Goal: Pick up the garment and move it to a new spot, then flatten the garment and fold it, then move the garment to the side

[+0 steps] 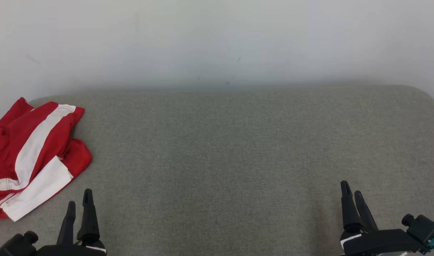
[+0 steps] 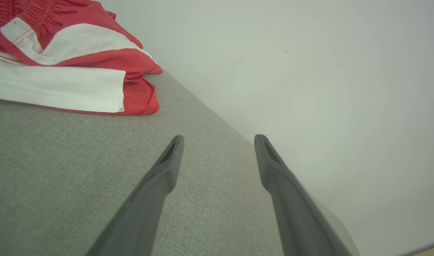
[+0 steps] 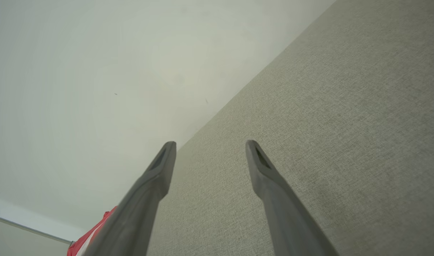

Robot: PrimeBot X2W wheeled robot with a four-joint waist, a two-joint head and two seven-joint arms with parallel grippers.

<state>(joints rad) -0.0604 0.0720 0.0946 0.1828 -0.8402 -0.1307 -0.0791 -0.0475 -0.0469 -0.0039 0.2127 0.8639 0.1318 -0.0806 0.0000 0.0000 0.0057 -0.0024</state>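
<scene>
Pickup not begun: L gripper [image 1: 80, 197] & R gripper [image 1: 351, 188] both spread, empty; next, L should reach crumpled red-white shorts [image 1: 35, 153] nearby.

From where I stand, the red-and-white garment [image 1: 35, 156] runs off the head view's edge at nine o'clock, so its far side is lost. The left wrist view cuts it off at eleven o'clock. In the right wrist view the right gripper's finger [image 3: 137, 213] covers most of it at seven o'clock. The wall specks [image 1: 239, 59] at twelve o'clock are too small to make out.
</scene>
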